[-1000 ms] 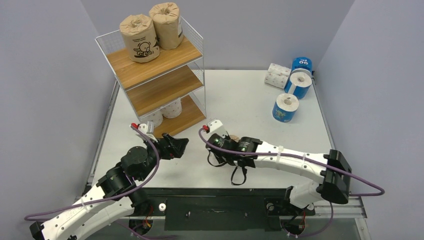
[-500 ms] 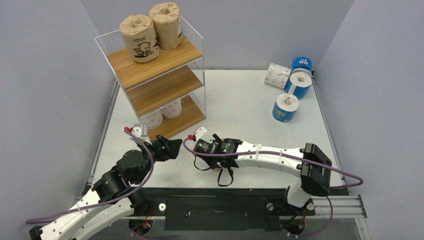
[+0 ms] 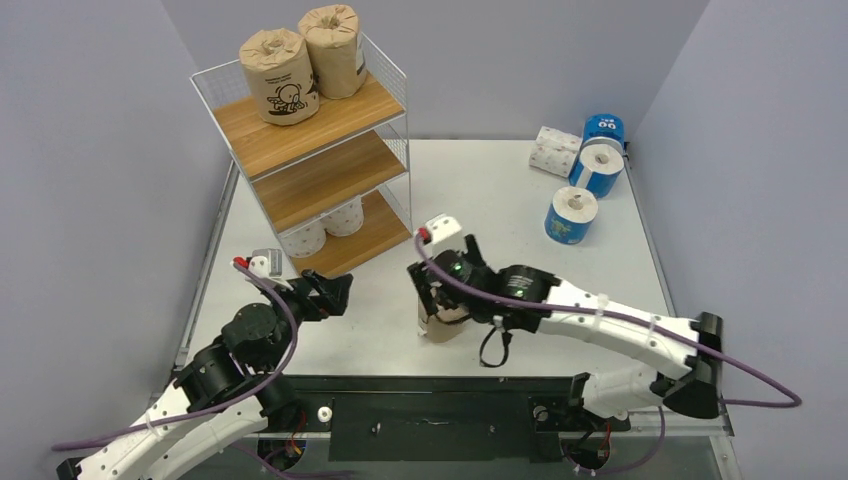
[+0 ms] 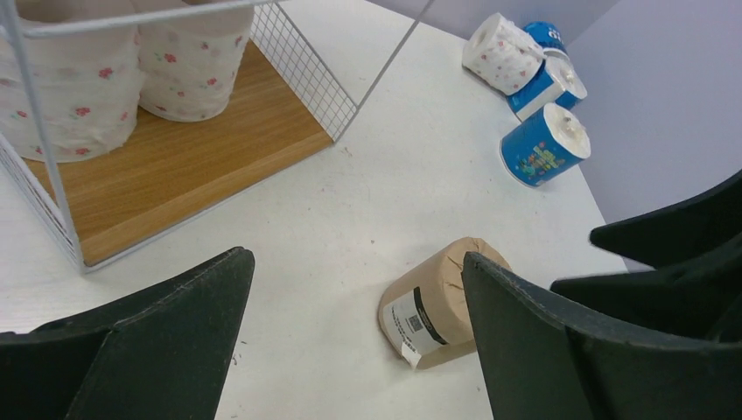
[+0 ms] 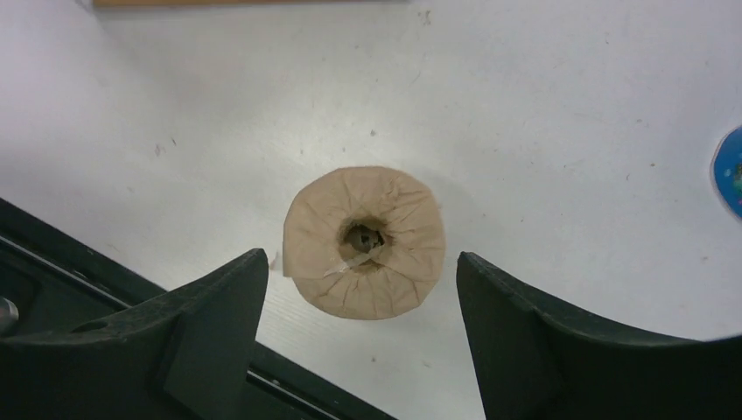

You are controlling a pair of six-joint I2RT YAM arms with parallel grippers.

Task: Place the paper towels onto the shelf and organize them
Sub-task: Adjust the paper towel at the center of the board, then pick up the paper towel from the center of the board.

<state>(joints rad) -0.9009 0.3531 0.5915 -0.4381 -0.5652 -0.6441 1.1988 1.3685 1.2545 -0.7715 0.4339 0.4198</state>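
Brown roll [image 3: 439,329], loose on table [image 3: 480,190], right gripper [image 3: 438,305] open above it
Top view: roll on end near the front edge, well apart from shelf [image 3: 300,190]; left gripper [image 3: 340,293] near shelf foot. Left wrist: left gripper spread wide, empty; roll beyond it, barcode label [image 4: 409,324] low on its side. Right wrist: jaws wide, a gap each side of roll, nothing held. Judged light, soft, crushable, wrap fairly grippy; take across the round side at mid-height, gentle squeeze
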